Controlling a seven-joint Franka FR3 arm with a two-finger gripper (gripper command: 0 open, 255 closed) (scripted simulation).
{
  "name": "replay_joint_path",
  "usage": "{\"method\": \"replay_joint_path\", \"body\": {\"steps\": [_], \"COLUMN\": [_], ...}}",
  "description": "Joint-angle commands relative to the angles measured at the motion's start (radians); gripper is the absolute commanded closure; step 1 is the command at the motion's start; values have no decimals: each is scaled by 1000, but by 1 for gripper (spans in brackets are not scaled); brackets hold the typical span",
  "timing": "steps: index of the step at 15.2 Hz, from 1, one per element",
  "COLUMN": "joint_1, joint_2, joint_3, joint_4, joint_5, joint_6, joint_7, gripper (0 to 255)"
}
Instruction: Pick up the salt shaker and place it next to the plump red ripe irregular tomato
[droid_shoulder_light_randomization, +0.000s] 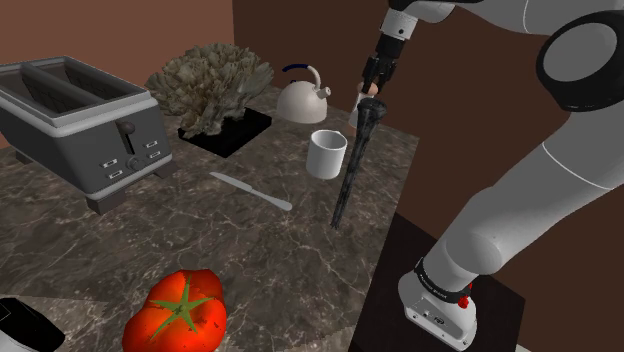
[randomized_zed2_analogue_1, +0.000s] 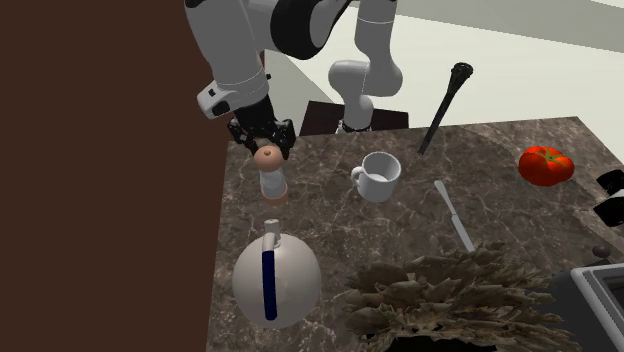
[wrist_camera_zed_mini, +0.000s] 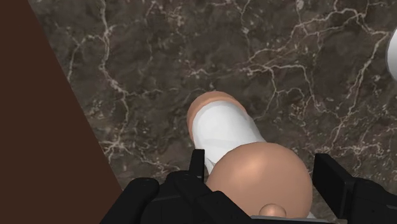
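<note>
1 salt shaker (wrist_camera_zed_mini: 226, 130) upright on counter (droid_shoulder_light_randomization: 250, 240) — fingers (wrist_camera_zed_mini: 331, 184) spread astride its cap, unclenched | 1 tomato (droid_shoulder_light_randomization: 178, 312) | 1 mug (droid_shoulder_light_randomization: 327, 153) | 1 kettle (droid_shoulder_light_randomization: 303, 100)

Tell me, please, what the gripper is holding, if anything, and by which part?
Cannot be told: the black gripper sits around the rounded tan top of the white cylindrical salt shaker, but actual contact is unclear.

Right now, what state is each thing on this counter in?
Salt shaker, upright on the counter, gripper over its top.
Mug, upright, empty.
Kettle, upright, lid on.
Toaster, slots empty.
Tomato, whole, green stem on.
Knife, lying flat.
Black rod, standing tilted at the counter's edge.
</note>
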Motion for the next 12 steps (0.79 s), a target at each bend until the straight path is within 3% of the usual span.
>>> {"method": "replay_joint_path", "body": {"steps": [1, 12], "joint_1": [0, 1], "joint_2": [0, 27], "joint_3": [0, -4], "joint_4": [0, 162], "joint_5": [0, 9], "joint_6": [0, -138], "joint_7": [0, 10], "gripper": [255, 255]}}
